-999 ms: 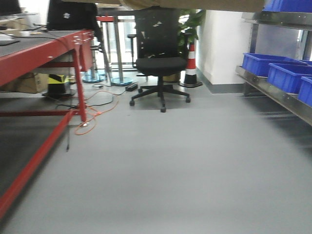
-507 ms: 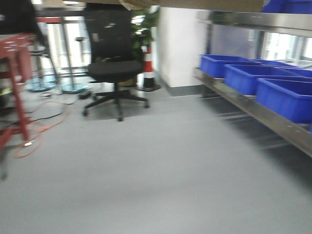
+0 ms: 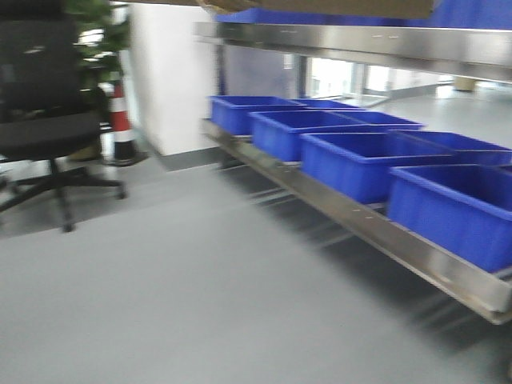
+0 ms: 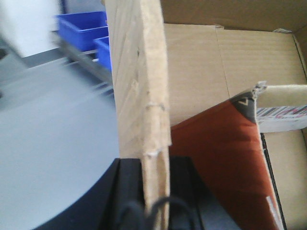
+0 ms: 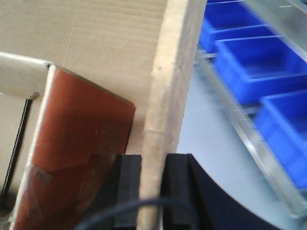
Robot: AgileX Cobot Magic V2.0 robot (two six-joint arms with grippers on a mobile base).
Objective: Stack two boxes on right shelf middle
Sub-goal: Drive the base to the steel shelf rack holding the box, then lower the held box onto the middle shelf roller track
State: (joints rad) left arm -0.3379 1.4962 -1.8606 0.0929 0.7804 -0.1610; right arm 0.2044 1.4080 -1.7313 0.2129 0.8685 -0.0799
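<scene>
I hold one brown cardboard box between both arms; only this one box shows. Its bottom edge [image 3: 320, 6] runs along the top of the front view. My left gripper [image 4: 154, 191] is shut on the box's left wall [image 4: 139, 72], and my right gripper [image 5: 152, 191] is shut on its right wall [image 5: 175, 57]. Inside the box lies a reddish-brown flat item [image 4: 225, 158] with a white barcode label. The steel shelf stands to the right, with its middle rail [image 3: 360, 40] high in the view and its lower rail [image 3: 384, 232] running diagonally.
Several blue plastic bins [image 3: 360, 164] fill the lower shelf level. A black office chair [image 3: 48, 128] and a red-and-white traffic cone [image 3: 120, 120] stand at the left, next to a white wall corner [image 3: 168, 80]. Grey floor lies in front.
The view has swung right: the red-framed table has left the frame, the chair has slid to the left edge, and the shelf with its blue bins now fills the right half. Both grippers still hold the box.
</scene>
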